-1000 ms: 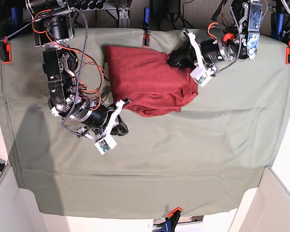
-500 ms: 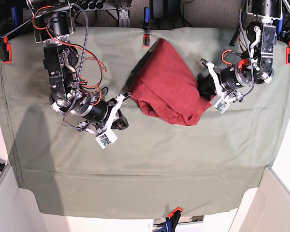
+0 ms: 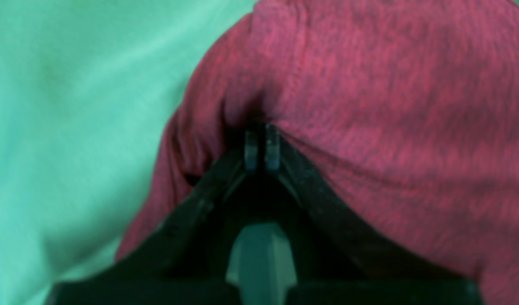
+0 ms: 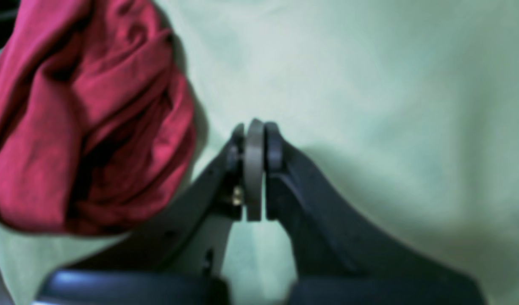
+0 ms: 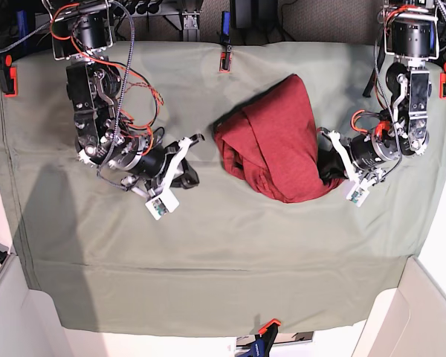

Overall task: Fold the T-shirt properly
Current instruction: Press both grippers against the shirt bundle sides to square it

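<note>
The T-shirt (image 5: 271,141) lies bunched at centre right of the table cloth (image 5: 230,253); the left gripper (image 3: 259,146) pinches its edge to drag it, while the right gripper (image 4: 254,169), at left, is clenched on nothing

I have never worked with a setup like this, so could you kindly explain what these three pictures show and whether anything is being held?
This is a two-armed robot over a table covered by a sage-green cloth. The base view looks down from above; the other two come from cameras on each wrist, looking along the gripper. A dark red T-shirt lies bunched on the cloth. The left gripper, on the right in the overhead view, is shut on the shirt's fabric. The right gripper is shut and empty, beside the shirt without touching it.
</note>
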`<state>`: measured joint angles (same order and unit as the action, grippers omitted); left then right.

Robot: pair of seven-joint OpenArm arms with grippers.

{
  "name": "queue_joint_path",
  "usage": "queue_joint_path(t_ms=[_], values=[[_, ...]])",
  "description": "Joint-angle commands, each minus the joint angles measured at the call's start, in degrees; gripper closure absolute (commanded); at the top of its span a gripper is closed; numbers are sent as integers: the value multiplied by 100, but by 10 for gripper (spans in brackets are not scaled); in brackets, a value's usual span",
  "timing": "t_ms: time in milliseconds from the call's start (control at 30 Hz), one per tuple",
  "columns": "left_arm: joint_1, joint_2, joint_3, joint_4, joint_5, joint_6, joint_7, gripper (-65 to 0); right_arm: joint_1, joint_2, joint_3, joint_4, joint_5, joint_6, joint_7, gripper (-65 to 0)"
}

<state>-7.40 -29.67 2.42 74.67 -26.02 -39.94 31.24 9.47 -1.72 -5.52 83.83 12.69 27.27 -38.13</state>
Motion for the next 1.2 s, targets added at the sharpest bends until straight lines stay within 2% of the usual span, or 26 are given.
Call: queue_joint_path(t_ms=[0,167,233,333,433,567,800,900,1067,1167], values=[[-223,-63,7,0,-92,-6,-151,0,76,-20,-2,90,166,68,120,0],[-367,-52,431,-146,-94,-6,-103,0,17,-22,-131,90,319,212,120,0],[-352,-52,522,-142,-214,-6,153,0,17,-22,-229,90,319,212,122,0],[-221,-136,522,-57,-791,-6,699,0,15,-22,-433,90,319,212,120,0],[48,-328,522,125,-1314,-6,802,0,15,-22,-734,90,317,212,120,0],[378,-538,520,505,-1362,-6,798,0,13,-24,-1215,90,308,210,114,0],[485,-699,354,876,-1362,-6,828,0,-286,-28,-2017,90,109,210,105,0],[490,-782,107,879,-1519,-6,1001,0,-433,-109,-2223,90,103,210,111,0],[575,-898,-101,881,-2343,-6,1622,0,-557,-299,-2387,90,103,210,125,0],[673,-981,-105,881,-2444,-6,1635,0,-553,-437,-2404,90,125,210,125,0]])
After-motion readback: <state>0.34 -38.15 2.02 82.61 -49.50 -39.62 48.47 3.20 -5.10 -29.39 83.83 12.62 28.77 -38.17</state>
